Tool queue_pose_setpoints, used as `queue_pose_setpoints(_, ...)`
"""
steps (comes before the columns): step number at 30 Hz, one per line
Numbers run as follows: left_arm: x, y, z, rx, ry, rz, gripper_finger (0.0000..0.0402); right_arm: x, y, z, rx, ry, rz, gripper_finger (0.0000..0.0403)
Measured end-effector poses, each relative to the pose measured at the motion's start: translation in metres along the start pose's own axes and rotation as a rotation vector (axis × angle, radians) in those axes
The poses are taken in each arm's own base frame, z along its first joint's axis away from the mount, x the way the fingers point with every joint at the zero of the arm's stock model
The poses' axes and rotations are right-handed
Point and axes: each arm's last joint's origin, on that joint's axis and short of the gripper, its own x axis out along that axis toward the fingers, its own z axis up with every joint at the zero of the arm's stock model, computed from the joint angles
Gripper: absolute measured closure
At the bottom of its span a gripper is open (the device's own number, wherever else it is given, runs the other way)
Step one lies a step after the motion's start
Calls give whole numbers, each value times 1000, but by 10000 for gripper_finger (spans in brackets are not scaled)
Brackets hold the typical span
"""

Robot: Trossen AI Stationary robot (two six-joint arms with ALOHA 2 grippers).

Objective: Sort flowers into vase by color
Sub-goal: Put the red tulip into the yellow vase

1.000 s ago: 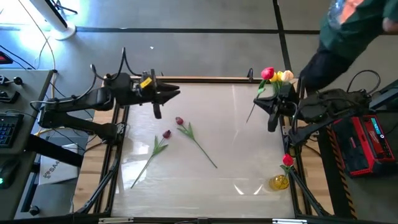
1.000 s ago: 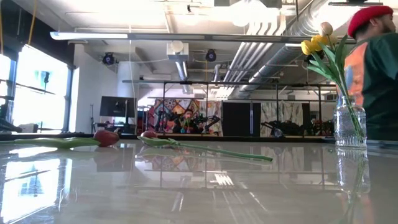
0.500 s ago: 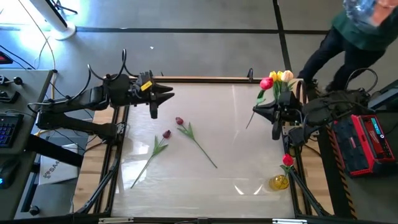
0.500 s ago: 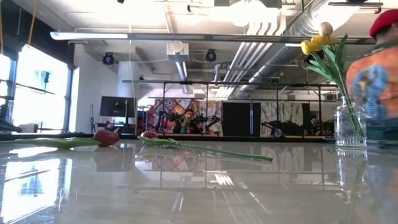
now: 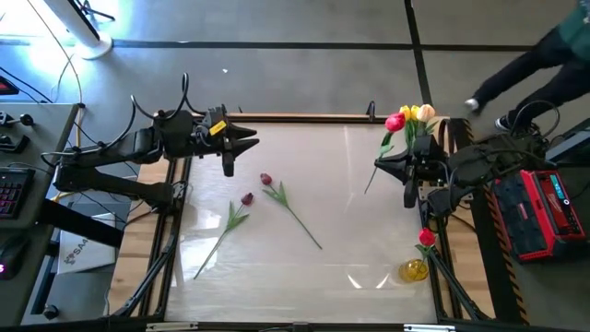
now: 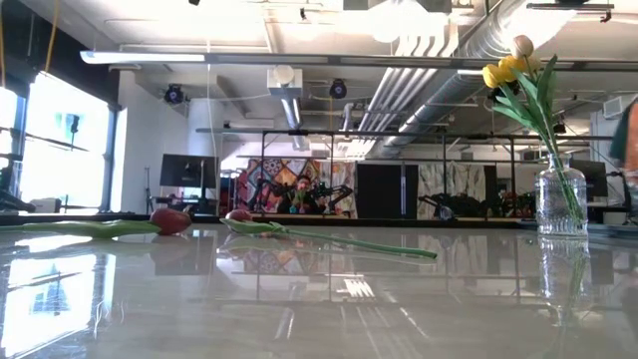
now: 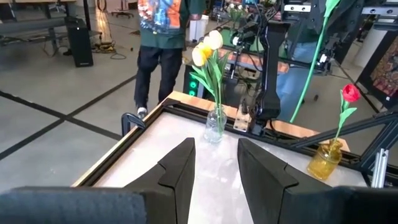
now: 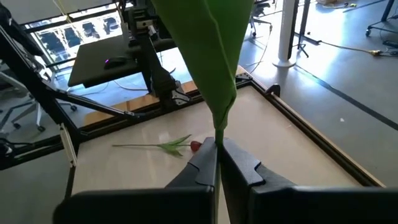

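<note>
Fingers of my right end effector (image 5: 408, 191) pinch a pink tulip's stem (image 5: 372, 171) at three o'clock; my left end effector (image 5: 230, 167) hangs parted at ten; two dark tulips (image 5: 247, 199) lie mid-table (image 5: 350, 249).

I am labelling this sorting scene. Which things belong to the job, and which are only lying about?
Job: two loose tulips, pink tulip in the right end effector, clear vase, yellow vase with red tulip.
Not job: red case, keyboard, person.

Open industrial lab: exposed ceiling ducts (image 6: 439, 70), concrete floor (image 5: 295, 55), aluminium-framed robot table (image 5: 304, 118).
</note>
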Motion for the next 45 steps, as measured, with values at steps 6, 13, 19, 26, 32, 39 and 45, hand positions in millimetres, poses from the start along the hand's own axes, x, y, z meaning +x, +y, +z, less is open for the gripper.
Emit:
queue_pose_setpoints(6, 0, 0, 0, 0, 0, -6, 290, 0, 0, 0, 20, 0, 0, 403)
queue_pose_setpoints(13, 0, -2, 0, 0, 5, -59, 290, 0, 1, 0, 24, 9, 19, 403)
queue_pose_setpoints(19, 0, -3, 0, 18, 5, -76, 290, 0, 1, 0, 24, 12, 23, 403)
queue_pose_setpoints(26, 0, -3, 0, 44, 4, -74, 290, -4, -3, -7, 13, 99, 76, 403)
queue_pose_setpoints(32, 0, -3, 0, 45, 5, -73, 290, -14, -12, -9, 38, 136, 85, 403)
queue_pose_setpoints(39, 0, -3, 0, 44, 5, -72, 290, -38, -25, 8, 37, 130, 92, 403)
queue_pose_setpoints(45, 0, -3, 0, 44, 5, -71, 290, -43, -34, -1, 41, 235, 5, 403)
